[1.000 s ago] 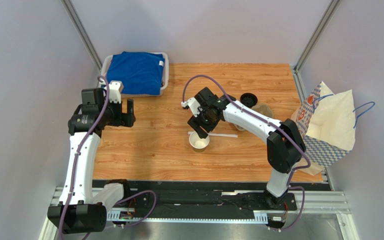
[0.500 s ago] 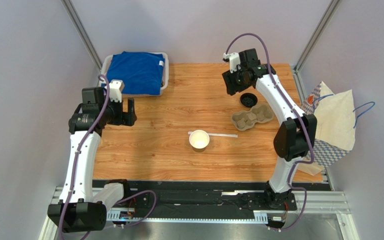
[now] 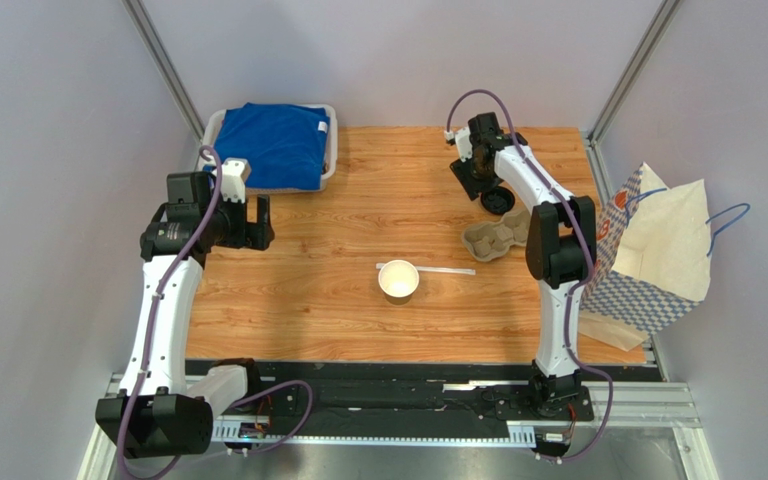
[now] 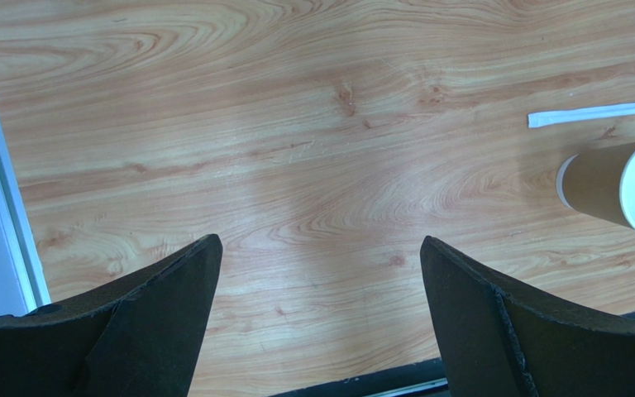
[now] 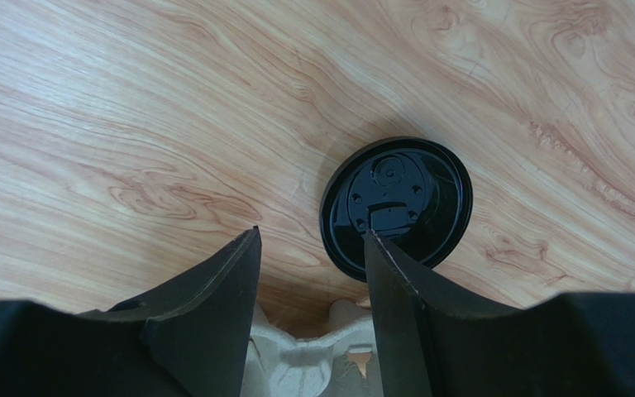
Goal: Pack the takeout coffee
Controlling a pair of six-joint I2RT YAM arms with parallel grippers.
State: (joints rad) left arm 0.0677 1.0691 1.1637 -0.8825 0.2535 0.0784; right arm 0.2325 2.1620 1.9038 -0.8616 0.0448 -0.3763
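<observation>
My right tool (image 5: 311,238), spread, hovers at the black lid (image 5: 403,190). I judge it light, thin and slick, so pinch its rim. The paper cup (image 3: 398,281) crushes easily.

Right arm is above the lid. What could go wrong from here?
1. The lid lies flat and sits off-centre of the open right gripper, so closing may just skid it.
2. The pulp carrier is close beside the lid, so a descent may nudge it.
</observation>
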